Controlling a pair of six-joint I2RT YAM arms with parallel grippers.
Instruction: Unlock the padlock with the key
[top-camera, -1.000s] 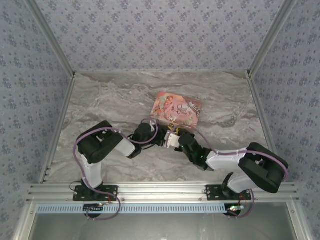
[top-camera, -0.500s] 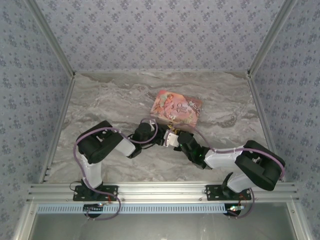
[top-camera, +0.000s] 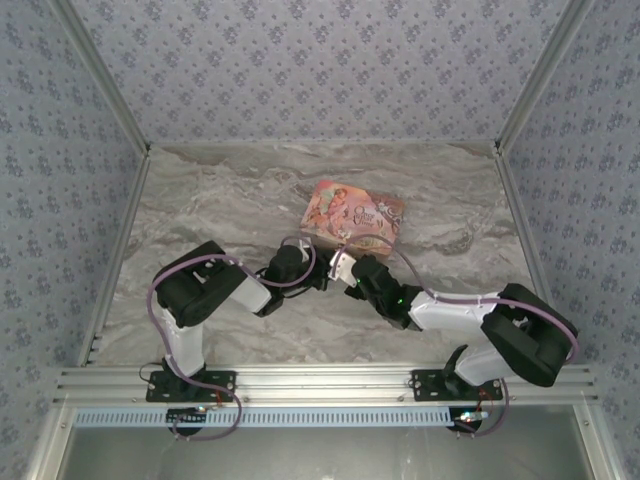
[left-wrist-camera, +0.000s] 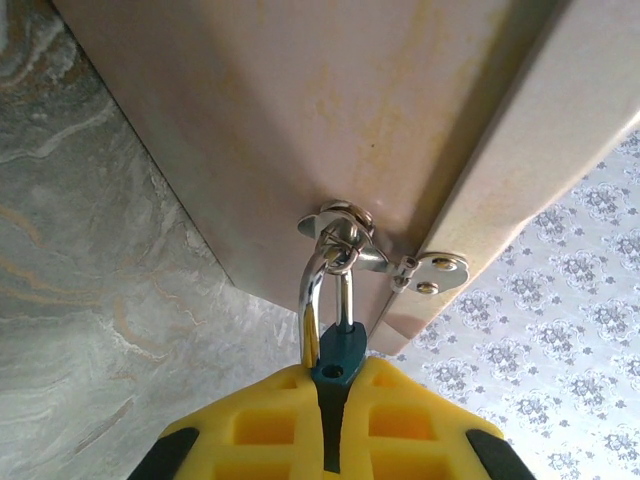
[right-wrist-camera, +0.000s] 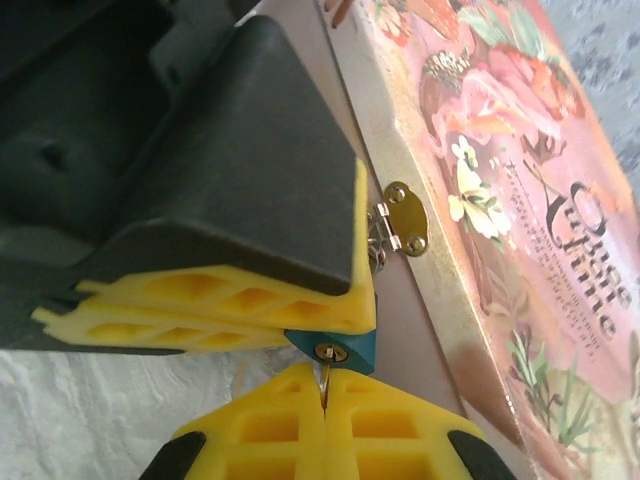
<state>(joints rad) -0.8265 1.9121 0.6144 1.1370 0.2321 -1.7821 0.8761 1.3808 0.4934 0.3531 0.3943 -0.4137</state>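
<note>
The right end effector (right-wrist-camera: 325, 410) has nudged farther in, clenched on what seems the key (right-wrist-camera: 325, 378) at the keyhole of the padlock (left-wrist-camera: 338, 352), which the left end effector (left-wrist-camera: 330, 425) grips by the pink box's (top-camera: 355, 215) near edge, shackle (left-wrist-camera: 312, 300) not yet released.

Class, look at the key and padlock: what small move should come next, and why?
Probably ease the right pincer forward to seat the key fully before turning: its tip sits at the keyhole of the padlock, which the left pincer clamps steady.
</note>
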